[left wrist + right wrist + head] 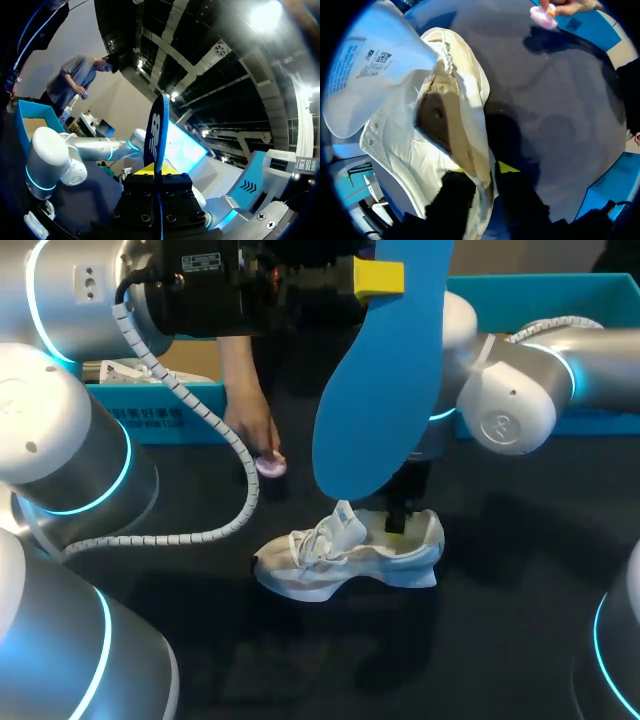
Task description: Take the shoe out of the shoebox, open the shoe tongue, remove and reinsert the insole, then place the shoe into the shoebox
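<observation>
Okay: insole [385, 390] hangs upper centre. Thin, light foam, probably floppy and likely to buckle if pushed. Left jaws clamp its upper end. Shoe [345, 560] sits mid-frame on tabletop [520, 640], soft upper, right jaws pinching the stiffer heel collar.

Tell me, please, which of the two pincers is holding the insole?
The left pincer: it holds the blue insole upright in the air, whereas the right pincer clamps the heel rim of the white shoe.
</observation>
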Controlling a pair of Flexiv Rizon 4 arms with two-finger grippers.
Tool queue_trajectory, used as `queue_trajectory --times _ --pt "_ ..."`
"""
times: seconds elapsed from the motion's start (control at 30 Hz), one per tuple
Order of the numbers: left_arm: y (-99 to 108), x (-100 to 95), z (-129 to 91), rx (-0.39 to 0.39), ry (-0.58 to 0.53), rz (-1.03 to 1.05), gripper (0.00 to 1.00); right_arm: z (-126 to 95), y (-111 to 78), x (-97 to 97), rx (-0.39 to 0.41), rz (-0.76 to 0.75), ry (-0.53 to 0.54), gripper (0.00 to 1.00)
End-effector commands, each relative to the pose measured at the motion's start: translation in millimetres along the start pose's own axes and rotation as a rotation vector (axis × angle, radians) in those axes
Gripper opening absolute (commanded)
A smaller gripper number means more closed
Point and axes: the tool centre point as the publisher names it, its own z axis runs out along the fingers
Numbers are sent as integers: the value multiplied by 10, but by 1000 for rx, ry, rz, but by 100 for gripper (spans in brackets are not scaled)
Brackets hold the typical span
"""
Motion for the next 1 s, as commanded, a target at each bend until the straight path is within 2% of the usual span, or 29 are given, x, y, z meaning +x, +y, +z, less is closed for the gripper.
queue_trajectory --times 0.03,0.23,0.4,0.67,0.8,0.97,1.0 --pt "5 -11 9 0 0 -1 0 1 -18 21 -5 6 11 0" --pt "5 -11 9 0 0 -1 0 -45 -49 50 1 18 39 0" --pt "5 -11 9 0 0 -1 0 -163 -100 90 -48 84 69 0" --pt "5 -11 9 0 0 -1 0 -336 -190 199 -165 287 87 0" --pt "5 -11 9 0 0 -1 0 -495 -192 243 -221 451 83 0" --pt "5 -11 9 0 0 -1 0 -618 -126 221 -217 645 93 0" --pt "5 -11 9 0 0 -1 0 -634 -120 216 -242 673 74 0"
